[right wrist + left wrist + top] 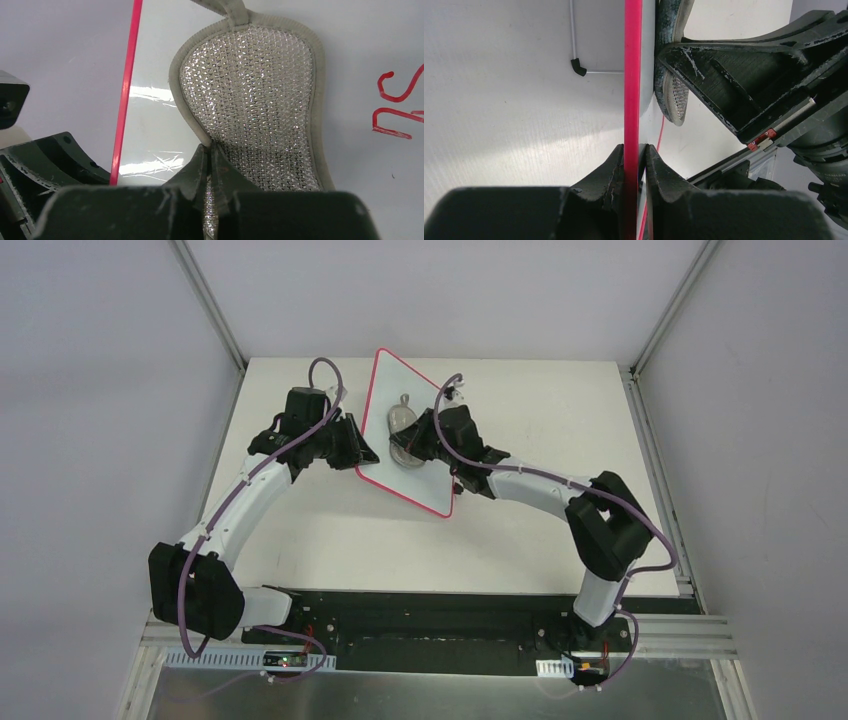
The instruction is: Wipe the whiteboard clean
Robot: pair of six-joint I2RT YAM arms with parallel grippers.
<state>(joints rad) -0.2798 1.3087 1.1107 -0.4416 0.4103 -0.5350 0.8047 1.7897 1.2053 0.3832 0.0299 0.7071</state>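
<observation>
At the bottom middle of the left wrist view, your left gripper is clamped on the pink-red frame of the whiteboard, one finger on each side of the thin edge. That looks like the right place to hold it. The board looks thin, stiff and pretty light, and I'd guess the glossy face would slip on you, whereas the frame gives the pads a lip to bite.

Low in the right wrist view, your right gripper is pinched shut on the middle of a silvery mesh pad with a grey fabric border, lying flat against the board. The pad looks soft and floppy, so expect it to fold if you push from one corner.

The board itself is a white sheet with shiny reflections near its left edge and red handwriting off to the right of the pad, not wiped yet. From the top camera it sits upper middle, angled between the two grippers on the table. I can't tell whether it's lifted.
</observation>
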